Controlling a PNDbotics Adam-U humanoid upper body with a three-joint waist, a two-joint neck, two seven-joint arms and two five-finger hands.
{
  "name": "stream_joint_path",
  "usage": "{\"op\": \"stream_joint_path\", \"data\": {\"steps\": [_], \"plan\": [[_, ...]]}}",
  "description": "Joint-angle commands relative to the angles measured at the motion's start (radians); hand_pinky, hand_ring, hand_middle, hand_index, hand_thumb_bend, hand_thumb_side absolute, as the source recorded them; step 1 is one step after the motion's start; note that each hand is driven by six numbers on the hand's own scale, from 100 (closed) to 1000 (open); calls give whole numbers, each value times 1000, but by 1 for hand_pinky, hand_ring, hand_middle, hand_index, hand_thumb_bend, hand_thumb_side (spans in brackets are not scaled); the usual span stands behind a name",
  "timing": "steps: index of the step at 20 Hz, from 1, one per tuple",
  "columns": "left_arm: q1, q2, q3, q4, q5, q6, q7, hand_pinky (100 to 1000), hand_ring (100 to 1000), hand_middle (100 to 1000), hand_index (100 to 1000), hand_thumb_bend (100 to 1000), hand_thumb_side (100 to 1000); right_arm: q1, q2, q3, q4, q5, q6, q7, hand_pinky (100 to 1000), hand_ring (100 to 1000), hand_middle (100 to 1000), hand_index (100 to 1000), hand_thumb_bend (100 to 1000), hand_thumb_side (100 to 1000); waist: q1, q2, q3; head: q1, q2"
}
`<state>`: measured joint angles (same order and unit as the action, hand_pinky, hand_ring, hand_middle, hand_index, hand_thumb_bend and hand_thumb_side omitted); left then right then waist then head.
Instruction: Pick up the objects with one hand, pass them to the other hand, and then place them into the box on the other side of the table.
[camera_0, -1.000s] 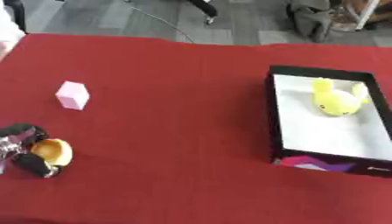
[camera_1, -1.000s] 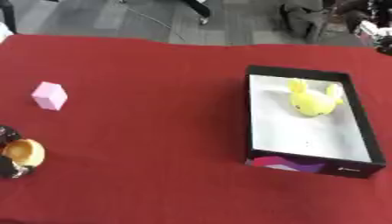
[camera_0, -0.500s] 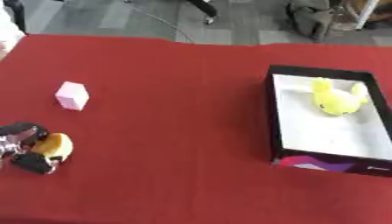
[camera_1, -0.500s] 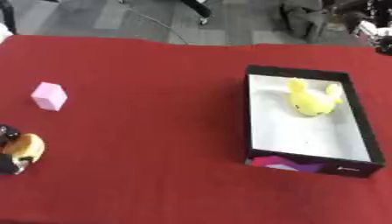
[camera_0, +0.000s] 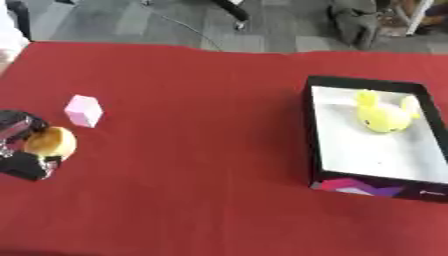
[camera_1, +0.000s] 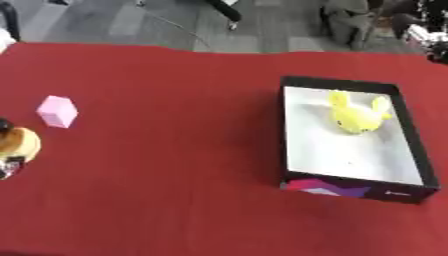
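Note:
At the left edge my left hand (camera_0: 19, 145) is curled round a small round orange-yellow object (camera_0: 51, 142), held well above the red table (camera_0: 192, 150). A pink block (camera_0: 84, 110) stands on the cloth a little beyond and to the right of that hand. On the right sits a black box (camera_0: 311, 135) with a white floor, and a yellow plush toy (camera_0: 383, 117) lies in its far half. My right hand shows only at the top right corner of the right eye view.
Beyond the table's far edge lies grey floor with a chair base (camera_0: 229, 9) and a dark bag (camera_0: 357, 20). The box has a coloured pattern on its near wall (camera_0: 354, 187).
My left hand has risen well up with the orange object in it. The pink block, box and plush toy stay put.

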<state>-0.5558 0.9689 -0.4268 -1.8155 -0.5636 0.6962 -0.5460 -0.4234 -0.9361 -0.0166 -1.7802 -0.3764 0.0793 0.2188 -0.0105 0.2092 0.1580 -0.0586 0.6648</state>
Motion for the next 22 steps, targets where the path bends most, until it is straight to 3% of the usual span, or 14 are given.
{"op": "stream_joint_path", "data": {"steps": [1, 2, 5, 9, 10, 12, 16, 22], "plan": [[-45, -29, 35, -57, -48, 211, -170, 723, 688, 628, 704, 100, 218, -23, -32, -3, -44, 6, -18, 9, 994, 1000, 772, 1000, 100, 401, 1, -24, 0, -11, -11], [-60, -58, 37, -63, -59, 211, -146, 708, 671, 616, 701, 100, 236, -29, -31, 2, -61, 19, -25, 17, 990, 1000, 758, 1000, 100, 364, 1, -25, -1, -15, -12], [-96, -156, 41, -70, -85, 211, -49, 694, 631, 590, 697, 100, 281, -50, -20, 21, -119, 68, -40, 48, 981, 1000, 760, 1000, 100, 379, -3, -26, -4, -28, -17], [-134, -280, 26, -86, -112, 211, 91, 673, 603, 567, 696, 100, 300, -97, 11, 58, -178, 130, -21, 98, 975, 1000, 802, 1000, 100, 346, -7, -30, -8, -48, -18], [-142, -314, 19, -93, -127, 211, 128, 670, 599, 564, 696, 100, 299, -111, 21, 73, -191, 147, -15, 118, 974, 1000, 812, 1000, 100, 298, -9, -32, -10, -51, -18], [-149, -374, 1, -103, -160, 211, 194, 665, 594, 560, 695, 100, 296, -138, 43, 102, -211, 184, -3, 156, 971, 1000, 821, 1000, 100, 332, -12, -33, -16, -56, -14], [-143, -447, -40, -114, -240, 209, 276, 655, 589, 555, 686, 100, 258, -181, 92, 146, -219, 261, 2, 212, 962, 1000, 817, 1000, 100, 279, -15, -35, -24, -73, -4], [-112, -549, -64, -97, -370, 150, 349, 648, 578, 547, 682, 100, 260, -235, 174, 207, -184, 354, 16, 273, 958, 1000, 792, 1000, 100, 243, -16, -34, -28, -95, 2]]}}
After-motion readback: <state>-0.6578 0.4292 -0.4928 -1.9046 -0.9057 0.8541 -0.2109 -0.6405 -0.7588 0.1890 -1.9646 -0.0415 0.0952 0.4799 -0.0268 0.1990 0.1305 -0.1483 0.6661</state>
